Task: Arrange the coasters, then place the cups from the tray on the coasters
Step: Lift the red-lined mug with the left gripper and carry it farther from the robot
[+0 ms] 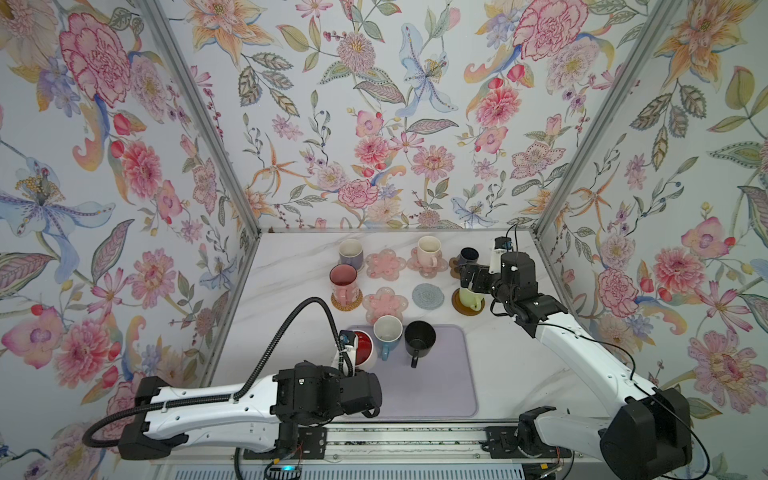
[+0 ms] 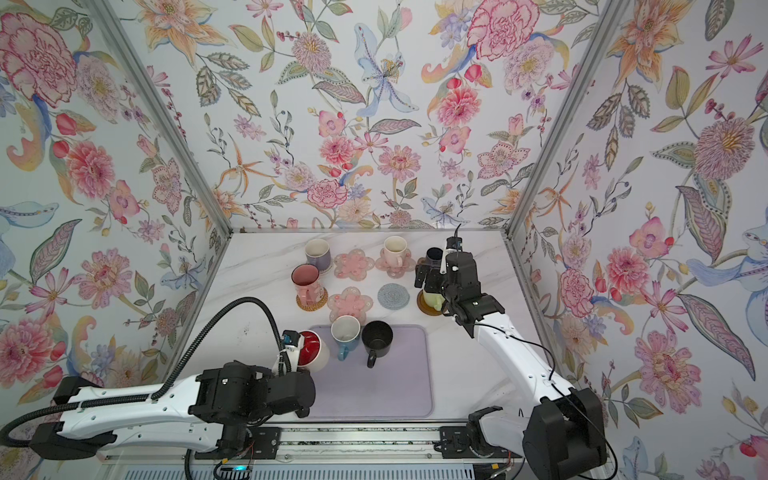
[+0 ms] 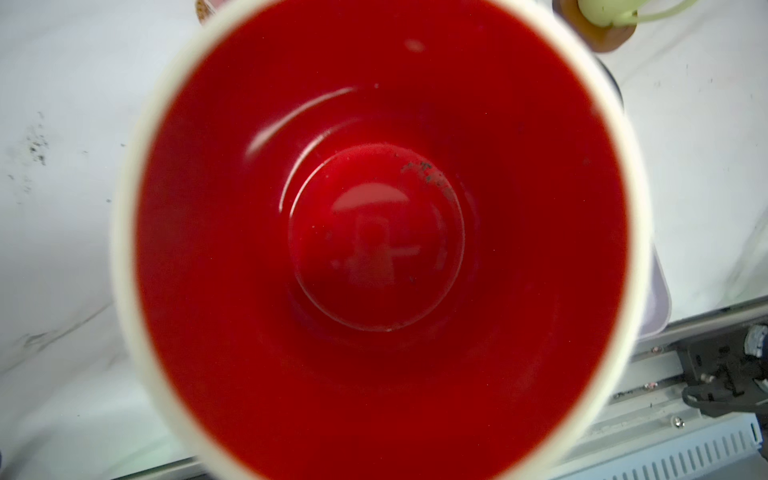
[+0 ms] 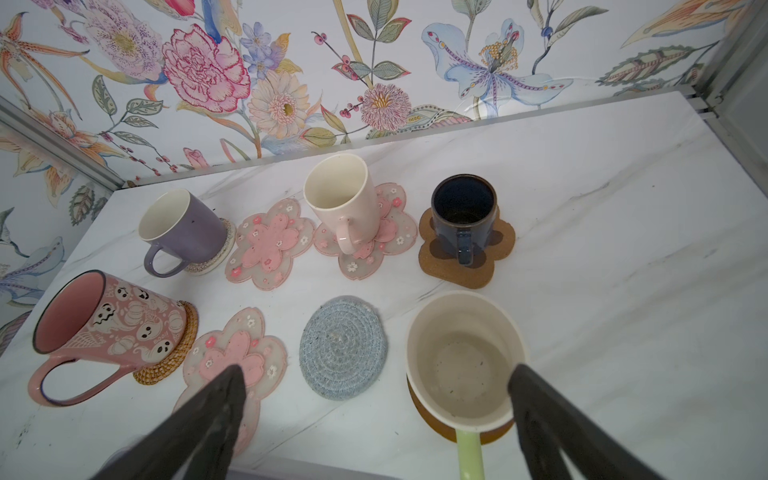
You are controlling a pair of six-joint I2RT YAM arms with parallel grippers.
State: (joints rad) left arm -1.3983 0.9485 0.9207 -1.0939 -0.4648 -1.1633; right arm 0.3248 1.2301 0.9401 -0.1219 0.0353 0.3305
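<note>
My left gripper (image 1: 348, 353) is shut on the white cup with red inside (image 1: 363, 347), at the left end of the lavender tray (image 1: 436, 374). That cup's red inside (image 3: 374, 232) fills the left wrist view and hides the fingers. A blue cup (image 1: 387, 332) and a black cup (image 1: 419, 337) stand on the tray. My right gripper (image 4: 376, 374) is open above the light green cup (image 4: 465, 357), which sits on a brown disc coaster (image 1: 459, 308). One pink flower coaster (image 1: 385, 264), another (image 1: 384, 303) and a grey knitted coaster (image 1: 428, 296) are bare.
At the back, a lavender cup (image 4: 187, 228), a pink cup (image 4: 108, 328), a cream cup (image 4: 340, 203) and a navy cup (image 4: 463, 212) each stand on a coaster. Floral walls close three sides. A metal rail (image 1: 395, 436) runs along the front.
</note>
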